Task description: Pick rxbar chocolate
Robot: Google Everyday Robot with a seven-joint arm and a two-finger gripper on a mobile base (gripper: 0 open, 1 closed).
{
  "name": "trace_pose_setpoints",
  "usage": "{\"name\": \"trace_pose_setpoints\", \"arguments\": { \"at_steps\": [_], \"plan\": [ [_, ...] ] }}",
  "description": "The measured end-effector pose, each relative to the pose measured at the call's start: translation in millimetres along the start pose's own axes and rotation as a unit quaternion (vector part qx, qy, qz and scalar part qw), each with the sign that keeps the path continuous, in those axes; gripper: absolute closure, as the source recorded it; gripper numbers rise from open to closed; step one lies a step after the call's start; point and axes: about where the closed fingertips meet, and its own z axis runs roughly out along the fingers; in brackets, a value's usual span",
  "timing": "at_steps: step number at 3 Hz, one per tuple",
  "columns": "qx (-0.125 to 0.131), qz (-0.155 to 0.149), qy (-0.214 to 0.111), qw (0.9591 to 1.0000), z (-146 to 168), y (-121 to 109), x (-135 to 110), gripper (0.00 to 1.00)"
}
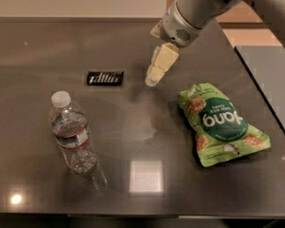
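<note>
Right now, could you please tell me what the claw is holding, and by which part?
Nothing: the claw hangs beside the bar, apart from it; the bag and bottle sit apart too.

light: dim, warm, overhead | glare: square patch, table (218, 194) front | gripper (152, 81) over table centre: pale reflection beneath

**Legible markings: one item, partly read**

- Green pouch (221, 125), on desk (38, 46): one large white word, upside down to the camera, seemingly "dang" (first two letters unsure); smaller print below unreadable.
- rxbar chocolate (105, 77): rows of white lettering, too small to read.
- Water bottle (72, 134): banded label, nothing legible.
- Gripper (154, 77), above the desk just right of the bar: unmarked.
</note>
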Motion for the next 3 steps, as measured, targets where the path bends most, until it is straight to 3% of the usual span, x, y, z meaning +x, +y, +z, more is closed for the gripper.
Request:
{"name": "trace_pose_setpoints", "arguments": {
  "at_steps": [1,3],
  "plan": [
    [-0.004,-0.013,-0.012,0.9998,27,-10,-14,0.00],
    [-0.011,-0.013,0.001,0.9999,82,-22,-27,0.00]
  ]
}}
